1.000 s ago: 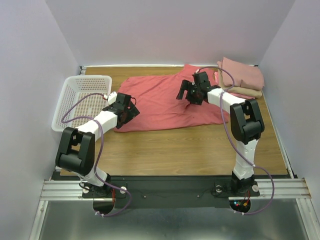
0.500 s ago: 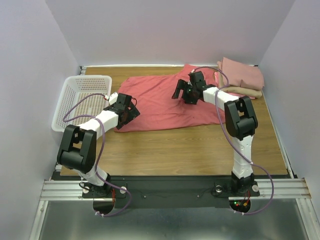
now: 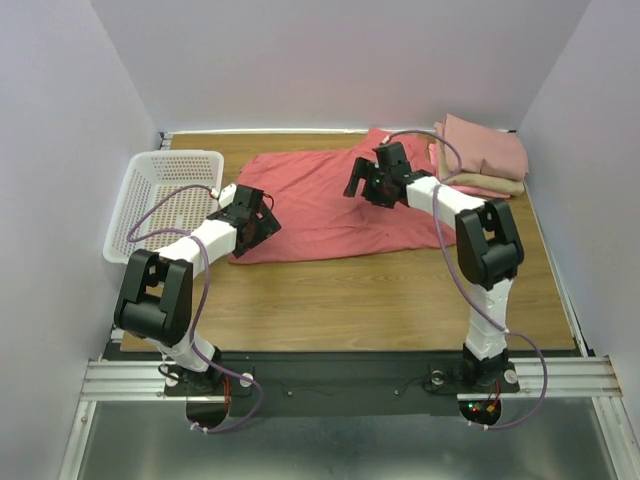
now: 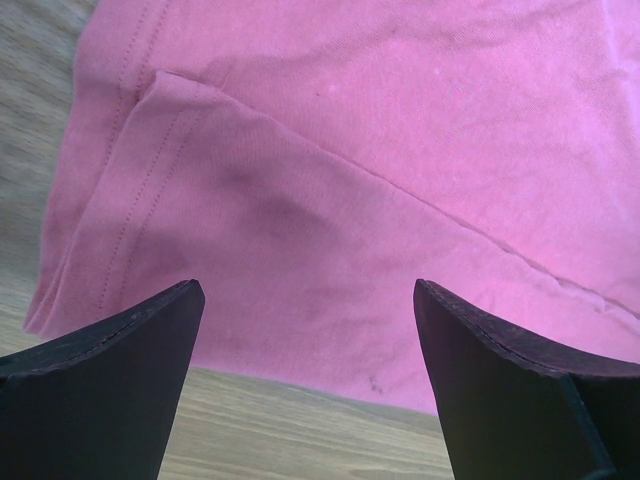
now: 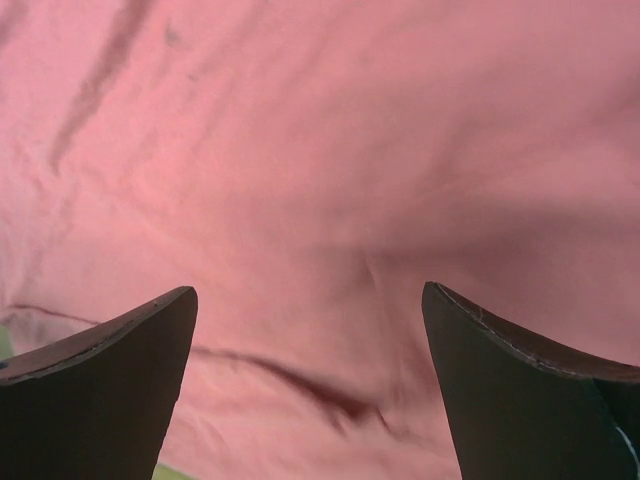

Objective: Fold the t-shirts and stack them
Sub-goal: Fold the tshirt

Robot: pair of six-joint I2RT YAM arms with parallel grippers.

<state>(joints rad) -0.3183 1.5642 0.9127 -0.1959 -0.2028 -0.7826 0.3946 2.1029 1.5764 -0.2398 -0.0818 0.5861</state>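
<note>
The large coral-red t-shirt (image 3: 320,200) lies spread flat across the back middle of the table. My left gripper (image 3: 262,222) is open and empty over the shirt's near left corner; in the left wrist view (image 4: 310,380) that hemmed corner (image 4: 250,230) and bare wood show between the fingers. My right gripper (image 3: 362,180) is open and empty over the shirt's upper middle; the right wrist view (image 5: 310,385) shows only wrinkled red cloth (image 5: 330,170). A stack of folded shirts, dusty-pink (image 3: 487,147) on tan (image 3: 500,184), sits at the back right. A bright-pink edge shows under them.
A white plastic mesh basket (image 3: 165,200) stands at the back left, next to the left arm. Bare wooden table (image 3: 370,300) runs in front of the red shirt. Purple walls close in the left, back and right sides.
My right gripper has moved a little left and toward the back over the red shirt. My left gripper has barely shifted. The shirt lies as before.
</note>
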